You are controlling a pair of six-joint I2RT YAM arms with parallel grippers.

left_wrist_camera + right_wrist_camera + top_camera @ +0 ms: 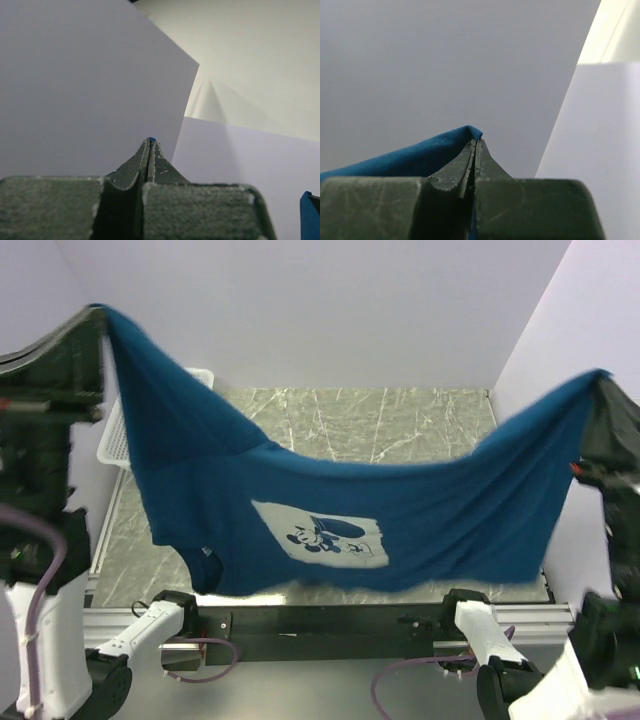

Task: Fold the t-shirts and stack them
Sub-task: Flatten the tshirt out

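Observation:
A dark blue t-shirt [330, 490] with a pale square cartoon print [320, 533] hangs stretched in the air above the table. My left gripper [97, 312] is raised high at the far left and shut on one corner of it; a sliver of blue cloth [151, 139] shows at its tips. My right gripper [600, 377] is raised at the far right and shut on the other corner; blue cloth [415, 155] drapes off to the left of its tips. The shirt sags in the middle, its lower edge near the table's front.
A white plastic mesh basket [115, 435] stands at the table's left, partly behind the shirt. The marbled table top [380, 425] shows behind the shirt. White walls enclose the back and both sides.

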